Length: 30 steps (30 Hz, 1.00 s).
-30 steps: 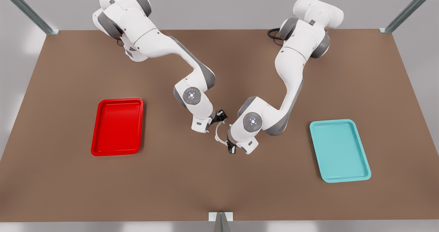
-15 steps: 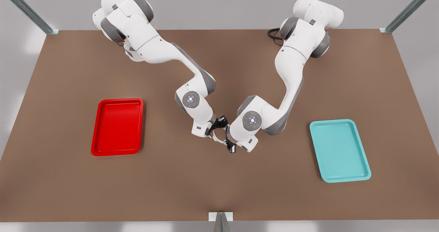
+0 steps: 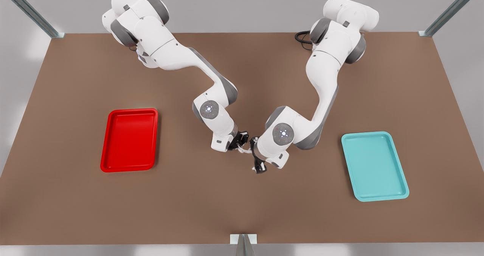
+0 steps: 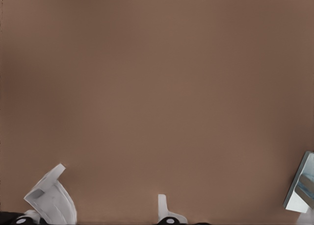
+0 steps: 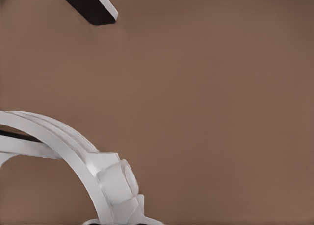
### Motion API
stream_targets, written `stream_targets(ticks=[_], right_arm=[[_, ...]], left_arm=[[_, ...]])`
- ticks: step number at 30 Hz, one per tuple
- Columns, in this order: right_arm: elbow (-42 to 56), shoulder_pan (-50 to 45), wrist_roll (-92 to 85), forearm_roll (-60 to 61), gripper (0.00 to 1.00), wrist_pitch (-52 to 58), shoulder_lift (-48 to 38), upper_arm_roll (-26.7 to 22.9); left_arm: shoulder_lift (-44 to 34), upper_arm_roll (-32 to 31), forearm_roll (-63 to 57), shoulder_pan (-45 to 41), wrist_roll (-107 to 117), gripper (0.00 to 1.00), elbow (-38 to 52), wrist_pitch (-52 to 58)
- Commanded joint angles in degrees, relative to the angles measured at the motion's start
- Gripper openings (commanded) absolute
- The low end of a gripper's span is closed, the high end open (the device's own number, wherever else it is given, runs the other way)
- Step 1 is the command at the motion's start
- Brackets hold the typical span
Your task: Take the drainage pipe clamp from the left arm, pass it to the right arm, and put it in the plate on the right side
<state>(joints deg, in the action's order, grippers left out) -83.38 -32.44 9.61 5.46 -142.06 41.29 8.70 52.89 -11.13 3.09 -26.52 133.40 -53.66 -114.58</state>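
Front view shows the handover: right gripper pinches the drainage pipe clamp (image 3: 247, 150) and must next clamp firmly, left gripper alongside.

The table (image 3: 113, 210) is being rendered as a matt brown surface, smooth, with no grain showing. The plate (image 3: 129, 140) is looking like glossy red plastic, and the teal tray (image 3: 374, 166) like the same plastic with a softer sheen. The drainage pipe clamp (image 5: 73, 151) is being shown as smooth white plastic, slightly satin. The arm shells (image 3: 177, 55) are looking like glossy white plastic with matt grey joints. The frame posts (image 3: 28, 8) are reading as brushed metal.
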Motion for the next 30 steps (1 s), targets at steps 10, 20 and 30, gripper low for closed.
stream_targets(ticks=[10,20,30], right_arm=[[-0.6,0.3,1.4,-0.3,0.21,0.0,0.0,0.0],[-20.1,24.6,-12.9,-6.0,0.21,8.0,-11.8,-1.6],[-33.7,40.9,-27.4,-18.1,0.21,14.2,-24.0,-1.8]], left_arm=[[-11.6,-0.2,-1.8,12.4,-40.7,1.00,0.1,28.9],[-36.3,-2.2,-9.6,25.6,-132.3,1.00,-27.3,24.0],[-35.3,-2.1,-4.8,29.8,-132.8,1.00,-17.7,30.3]])
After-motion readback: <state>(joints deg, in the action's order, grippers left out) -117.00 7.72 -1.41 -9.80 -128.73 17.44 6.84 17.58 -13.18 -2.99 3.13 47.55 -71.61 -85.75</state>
